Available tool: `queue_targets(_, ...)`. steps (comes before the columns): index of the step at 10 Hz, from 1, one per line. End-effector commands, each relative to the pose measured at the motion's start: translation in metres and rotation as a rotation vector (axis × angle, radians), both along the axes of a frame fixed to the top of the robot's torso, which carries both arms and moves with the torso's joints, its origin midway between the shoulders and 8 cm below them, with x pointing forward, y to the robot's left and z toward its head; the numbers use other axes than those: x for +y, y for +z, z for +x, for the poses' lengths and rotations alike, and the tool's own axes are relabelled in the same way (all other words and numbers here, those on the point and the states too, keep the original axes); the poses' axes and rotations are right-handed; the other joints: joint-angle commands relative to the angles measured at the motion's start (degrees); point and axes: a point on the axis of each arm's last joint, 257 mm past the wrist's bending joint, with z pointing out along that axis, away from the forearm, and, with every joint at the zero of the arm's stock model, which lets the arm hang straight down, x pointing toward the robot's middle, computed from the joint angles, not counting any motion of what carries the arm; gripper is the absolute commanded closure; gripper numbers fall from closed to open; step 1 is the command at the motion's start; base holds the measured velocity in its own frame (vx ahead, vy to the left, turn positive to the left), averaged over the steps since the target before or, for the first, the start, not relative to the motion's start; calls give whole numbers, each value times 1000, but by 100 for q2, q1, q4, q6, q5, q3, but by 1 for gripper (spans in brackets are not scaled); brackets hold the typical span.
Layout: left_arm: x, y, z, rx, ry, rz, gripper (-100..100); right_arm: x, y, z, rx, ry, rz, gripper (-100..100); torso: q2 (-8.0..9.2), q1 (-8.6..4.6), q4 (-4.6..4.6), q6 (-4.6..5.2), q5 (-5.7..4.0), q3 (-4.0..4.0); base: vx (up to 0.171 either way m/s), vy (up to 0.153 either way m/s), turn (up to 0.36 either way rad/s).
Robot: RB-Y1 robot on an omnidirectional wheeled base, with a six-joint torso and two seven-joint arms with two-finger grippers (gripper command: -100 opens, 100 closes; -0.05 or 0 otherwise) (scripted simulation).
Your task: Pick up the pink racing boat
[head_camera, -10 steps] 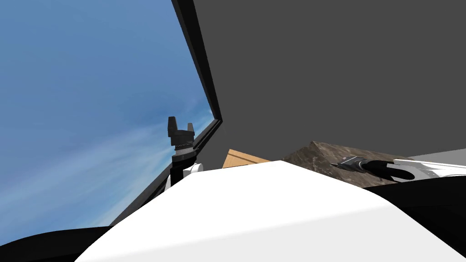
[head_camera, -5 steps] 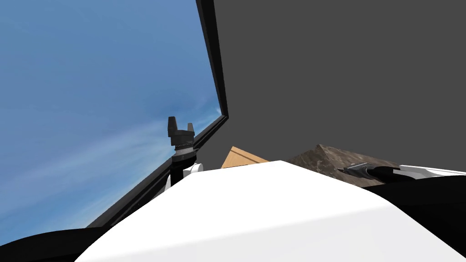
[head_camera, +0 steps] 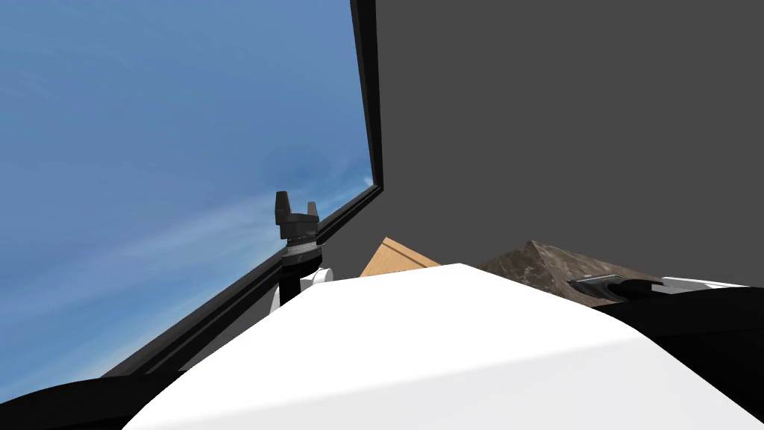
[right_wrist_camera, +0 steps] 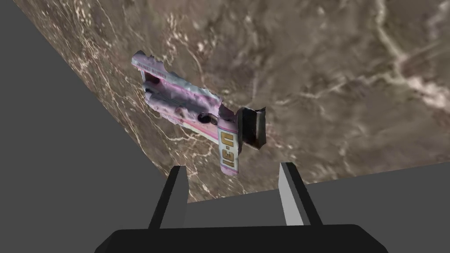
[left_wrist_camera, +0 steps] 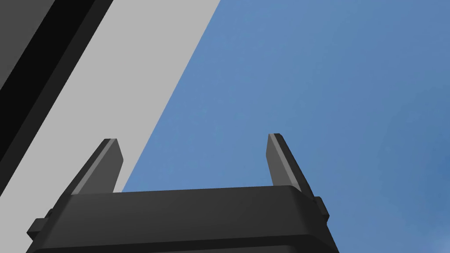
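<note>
The right gripper [right_wrist_camera: 233, 166] is released, its two thin fingers [right_wrist_camera: 292, 193] spread wide with nothing between them. The pink racing boat [right_wrist_camera: 184, 103] lies just ahead of the fingertips and clear of both, flat on a brown marbled tabletop [right_wrist_camera: 329, 66]. The end of the boat nearest the gripper is a pale fin with gold lettering that reads U-31, and it lines up with the gap between the fingers. A dark block-shaped part [right_wrist_camera: 251, 127] sits right beside that fin. From there the hull slants away from the gripper, its far end farthest from the fingertips. The boat is near a corner of the tabletop, whose edge passes close in front of the fingers, with plain dark grey beyond it. In the head view the right gripper hangs low over that tabletop, and a tan wooden surface [head_camera: 395, 261] shows off to its left. The left gripper [left_wrist_camera: 192, 138] is raised well apart from the right one, its fingers parted and empty.
</note>
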Motion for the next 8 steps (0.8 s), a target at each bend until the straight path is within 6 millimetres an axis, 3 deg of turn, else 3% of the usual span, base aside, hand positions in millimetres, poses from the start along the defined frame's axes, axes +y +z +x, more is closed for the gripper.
queue_targets(1, 0, 0, 0, 0, 0, 0, 0, 0, 0, 0, 0, 0, 0, 100, 0, 0, 0, 0, 0, 0, -7, -1, 2)
queue_targets(4, 0, 0, 0, 0, 0, 0, 0, -1, 1, 0, 0, 0, -3, 100, -20, -17, -7, 0, -14, -13, 0, 0, 0)
queue_targets(5, 0, 0, 0, 0, 0, 0, 0, -1, 1, 0, 0, 0, -3, 0, -21, -18, -7, -1, -15, -14, 0, 0, 0)
queue_targets(6, 0, 0, 0, 0, 0, 0, 0, 1, 0, 4, 1, 15, 3, 100, -22, -19, -7, -1, -15, -14, 67, -18, -191)
queue_targets(8, 0, 0, 0, 0, 0, 0, 0, 5, 3, 22, 3, 80, 5, 100, -61, -17, -17, 17, -17, -36, 175, 7, -387)
